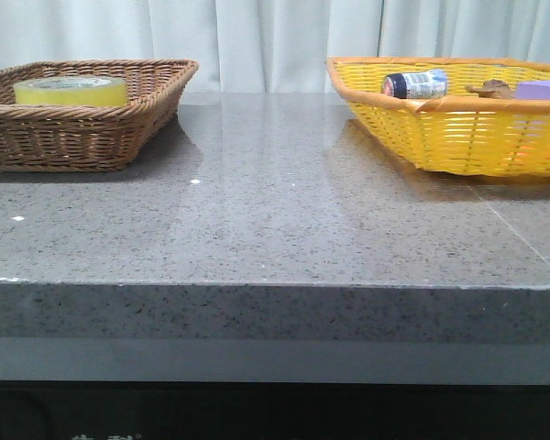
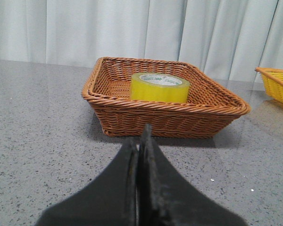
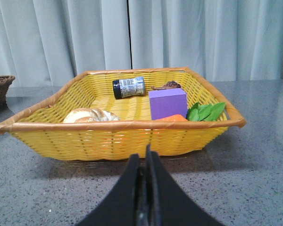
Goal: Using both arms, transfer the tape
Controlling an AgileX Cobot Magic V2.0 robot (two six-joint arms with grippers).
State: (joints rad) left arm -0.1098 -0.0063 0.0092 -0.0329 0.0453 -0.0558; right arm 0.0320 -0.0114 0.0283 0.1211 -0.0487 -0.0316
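Observation:
The tape [image 1: 71, 90] [image 2: 160, 87], a thick yellow roll with a pale core ring, lies flat in the brown wicker basket [image 1: 92, 137] [image 2: 132, 117] at the table's far left. My left gripper [image 2: 140, 136] is shut and empty, low over the table a short way in front of that basket. My right gripper [image 3: 144, 155] is likewise shut on nothing, just in front of the yellow basket [image 1: 458, 137] [image 3: 108, 139] at the far right. Neither arm shows in the front view.
The yellow basket holds a dark-capped bottle [image 1: 414, 84] [image 3: 129, 87], a purple block [image 1: 543, 89] [image 3: 167, 103], a bread roll [image 3: 90, 116], green leaves [image 3: 205, 111], something orange [image 3: 172, 117] and a brown item [image 3: 167, 85]. Grey speckled tabletop [image 1: 275, 211] lies between the baskets; a curtain hangs behind.

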